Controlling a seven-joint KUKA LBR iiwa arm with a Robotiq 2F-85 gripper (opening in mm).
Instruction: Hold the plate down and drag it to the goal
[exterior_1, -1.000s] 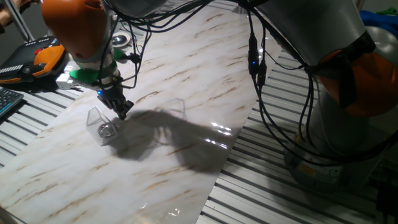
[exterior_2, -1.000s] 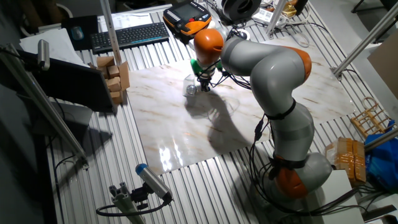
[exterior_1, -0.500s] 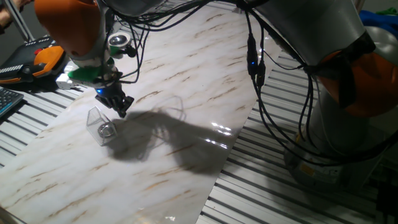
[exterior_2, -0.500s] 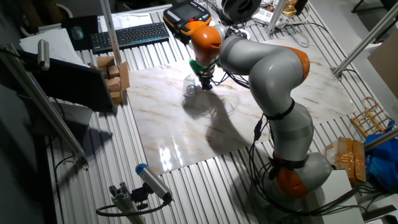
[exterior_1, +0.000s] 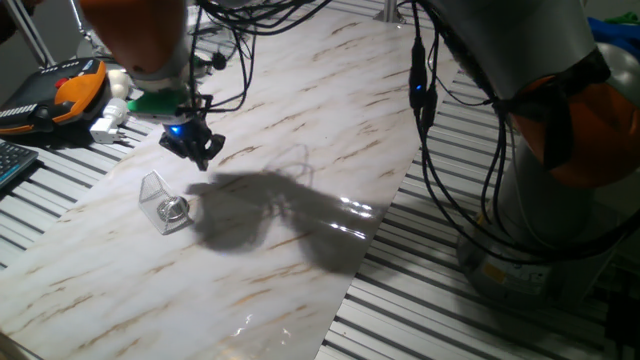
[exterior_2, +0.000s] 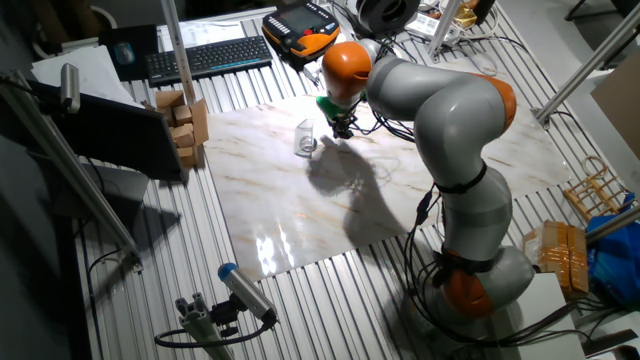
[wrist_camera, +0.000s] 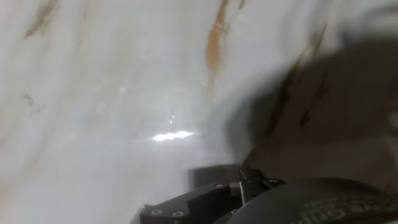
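The plate (exterior_1: 175, 209) is a tiny shiny silver disc on the marble board. It lies inside the goal (exterior_1: 160, 198), a small clear plastic wedge at the board's left; the goal also shows in the other fixed view (exterior_2: 305, 139). My gripper (exterior_1: 203, 152) hangs above the board, up and to the right of the goal and apart from it. Its fingers look pressed together and hold nothing. It also shows in the other fixed view (exterior_2: 343, 128). The hand view shows only blurred marble and shadow, with no plate or goal.
An orange-black pendant (exterior_1: 68, 88), a white plug (exterior_1: 108, 118) and a keyboard corner (exterior_1: 8, 160) lie off the board's left edge. Cables hang from the arm over the board. Cardboard boxes (exterior_2: 186, 120) stand beside the board. Metal slats surround it.
My gripper has lifted off the board and moved up, away from the goal. The plate has stayed inside the goal.
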